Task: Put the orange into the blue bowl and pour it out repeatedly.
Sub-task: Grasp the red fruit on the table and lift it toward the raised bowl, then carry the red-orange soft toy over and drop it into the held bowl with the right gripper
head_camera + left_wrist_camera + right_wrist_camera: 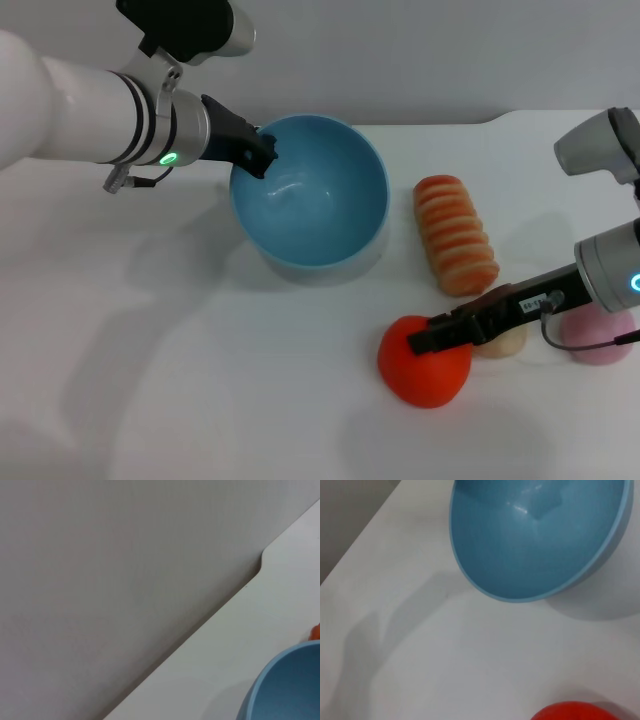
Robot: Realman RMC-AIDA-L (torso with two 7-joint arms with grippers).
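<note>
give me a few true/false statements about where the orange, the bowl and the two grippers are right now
1. The orange lies inside the blue bowl. False: it sits on the white table, nearer the robot than the bowl.
2. The left gripper is at the bowl's rim. True.
3. The bowl is empty. True.
4. The right gripper hovers over the striped bread loaf. False: it is at the orange, on its top.
5. The bread loaf lies to the left of the bowl. False: it lies on the bowl's right side.
</note>
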